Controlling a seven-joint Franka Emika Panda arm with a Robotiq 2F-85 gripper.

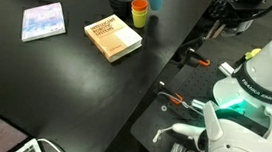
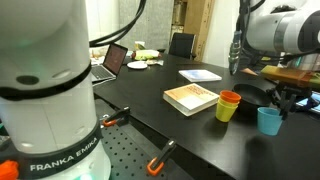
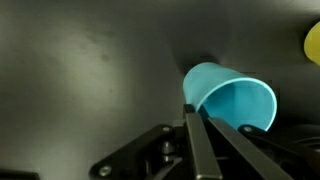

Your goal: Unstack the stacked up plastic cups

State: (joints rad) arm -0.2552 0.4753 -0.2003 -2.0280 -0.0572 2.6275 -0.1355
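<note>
My claw (image 3: 190,112) hangs over the teal cup (image 3: 232,100), fingers drawn together right at its rim. Whether they nip the wall I cannot tell. That cup stands alone on the table (image 1: 35,76), beyond the stack (image 2: 229,106), which sits near the book (image 1: 112,39). In the stack the orange cup (image 2: 231,97) is nested in a yellow cup (image 2: 226,112). I judge one cup freed and the rest left to separate.

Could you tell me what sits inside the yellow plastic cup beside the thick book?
An orange plastic cup nests in the yellow plastic cup; anything beneath it is hidden.
</note>
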